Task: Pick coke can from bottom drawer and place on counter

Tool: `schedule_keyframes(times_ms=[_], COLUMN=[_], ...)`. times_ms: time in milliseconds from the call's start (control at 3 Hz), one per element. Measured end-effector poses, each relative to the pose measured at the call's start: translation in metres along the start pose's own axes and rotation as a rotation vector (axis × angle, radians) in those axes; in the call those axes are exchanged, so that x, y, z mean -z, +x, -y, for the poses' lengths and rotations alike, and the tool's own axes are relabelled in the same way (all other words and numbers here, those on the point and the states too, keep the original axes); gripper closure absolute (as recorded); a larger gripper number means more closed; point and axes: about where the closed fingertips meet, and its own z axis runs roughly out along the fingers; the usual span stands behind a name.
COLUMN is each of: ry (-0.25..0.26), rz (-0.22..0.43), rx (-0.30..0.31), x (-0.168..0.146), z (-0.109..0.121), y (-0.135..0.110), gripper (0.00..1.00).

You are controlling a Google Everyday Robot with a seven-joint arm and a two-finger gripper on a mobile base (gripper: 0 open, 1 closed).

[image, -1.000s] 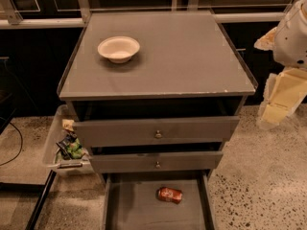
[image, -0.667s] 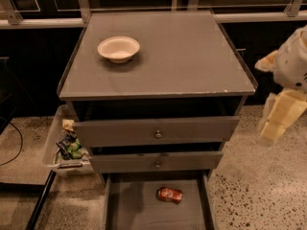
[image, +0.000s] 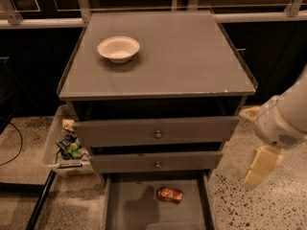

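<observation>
Red can (image: 170,194) in drawer (image: 136,212); claw (image: 255,175) beside

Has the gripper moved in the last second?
Yes. The gripper has moved down: it was level with the counter at its front edge, and now it hangs beside the lower knobbed drawer.

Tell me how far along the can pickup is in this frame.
Done: the bottom drawer stands open, and the coke can lies on its side on the drawer floor. In hand: the approach only; the pincer hangs to the right of the cabinet, outside the drawer and apart from the can. Left: reach in, grasp the can, lift it and set it on the counter, where a white bowl sits.
</observation>
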Motion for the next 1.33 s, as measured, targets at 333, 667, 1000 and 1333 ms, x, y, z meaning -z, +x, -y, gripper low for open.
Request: schedule_keyframes(times_ms=[333,667,1000,1333], ry=[-0.022,-0.022,-0.031,-0.042], rz=[0.007,0.007,0.025,0.055], rx=[0.039,0.039,0.029,0.008], x=[-0.079,-0.079,-0.090,-0.129], z=[-0.018,-0.018,-0.019,-0.021], y=[0.005,0.005,0.006,0.008], gripper=[0.00,0.00,0.00,0.00])
